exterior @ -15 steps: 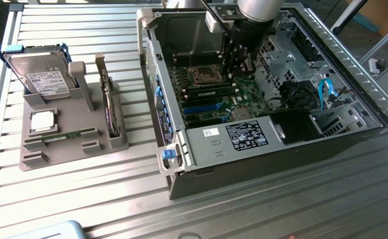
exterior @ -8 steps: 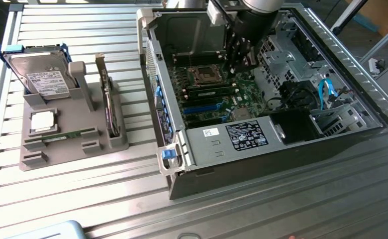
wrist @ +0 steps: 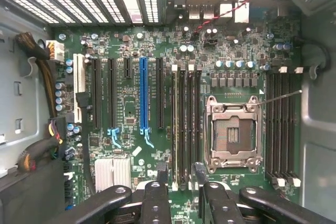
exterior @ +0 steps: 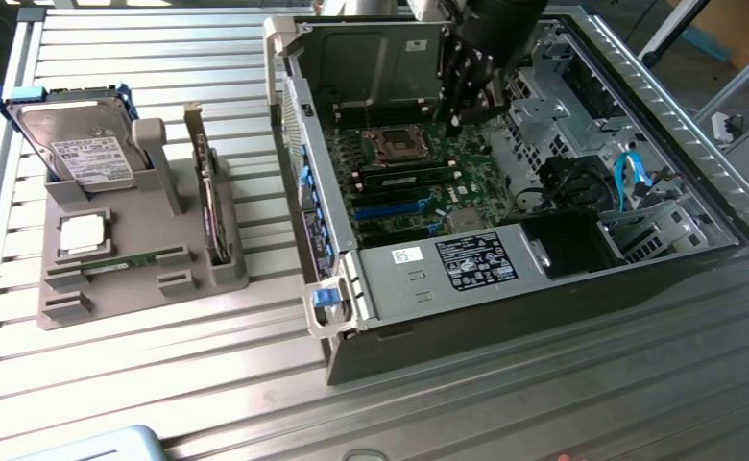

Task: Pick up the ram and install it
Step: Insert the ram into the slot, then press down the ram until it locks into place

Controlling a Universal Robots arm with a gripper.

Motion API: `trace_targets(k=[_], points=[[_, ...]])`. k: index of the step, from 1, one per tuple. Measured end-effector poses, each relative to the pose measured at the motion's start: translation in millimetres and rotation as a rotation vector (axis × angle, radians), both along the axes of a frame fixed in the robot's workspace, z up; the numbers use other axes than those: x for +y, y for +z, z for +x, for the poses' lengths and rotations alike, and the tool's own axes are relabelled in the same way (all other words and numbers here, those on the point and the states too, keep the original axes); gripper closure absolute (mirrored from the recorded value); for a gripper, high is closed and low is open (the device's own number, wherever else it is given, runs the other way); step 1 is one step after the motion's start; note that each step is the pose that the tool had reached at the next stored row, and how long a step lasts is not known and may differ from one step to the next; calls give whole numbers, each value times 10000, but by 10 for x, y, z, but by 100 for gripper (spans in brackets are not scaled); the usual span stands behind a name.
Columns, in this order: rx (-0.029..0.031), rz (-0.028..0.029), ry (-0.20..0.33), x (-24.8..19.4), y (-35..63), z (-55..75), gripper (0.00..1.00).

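One computer case [exterior: 477,317], one grey holder [exterior: 118,288], one hard drive [exterior: 86,154], one expansion card [exterior: 205,192], one ram [exterior: 137,259] in the holder, one CPU socket [wrist: 232,135]

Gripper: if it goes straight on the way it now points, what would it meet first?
Most likely the memory slots beside the CPU socket on the motherboard; the open gripper points at them with nothing between. Depth is unclear.

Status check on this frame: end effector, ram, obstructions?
End effector open, empty, above motherboard memory slots. One ram stick lies in grey holder, exterior view's left. Nothing seen blocking slots.
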State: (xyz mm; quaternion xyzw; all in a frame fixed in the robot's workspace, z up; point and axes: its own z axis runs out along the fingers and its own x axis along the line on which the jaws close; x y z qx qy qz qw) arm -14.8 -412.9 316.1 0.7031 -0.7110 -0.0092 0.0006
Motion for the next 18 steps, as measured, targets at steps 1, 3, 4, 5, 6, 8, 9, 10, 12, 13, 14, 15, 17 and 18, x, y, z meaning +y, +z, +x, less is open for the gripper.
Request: trace_targets(k=[1, 3, 4, 5, 6, 8, 9, 10, 12, 13, 14, 15, 17, 18], points=[[0, -6, -1, 2, 28, 0, 68], [0, -27, 0, 8, 96, 0, 68], [0, -30, -1, 9, 132, 0, 68], [-1, -29, 0, 9, 132, 0, 68], [-1, -28, 0, 9, 132, 0, 68], [0, -30, 0, 9, 132, 0, 68], [0, -30, -1, 9, 132, 0, 68], [0, -29, -1, 9, 132, 0, 68], [0, -30, -1, 9, 132, 0, 68], [0, -30, 0, 9, 132, 0, 68], [0, -30, 0, 9, 132, 0, 68], [0, -29, -1, 9, 132, 0, 68], [0, -30, 0, 9, 132, 0, 68], [-1, -29, 0, 9, 132, 0, 68]])
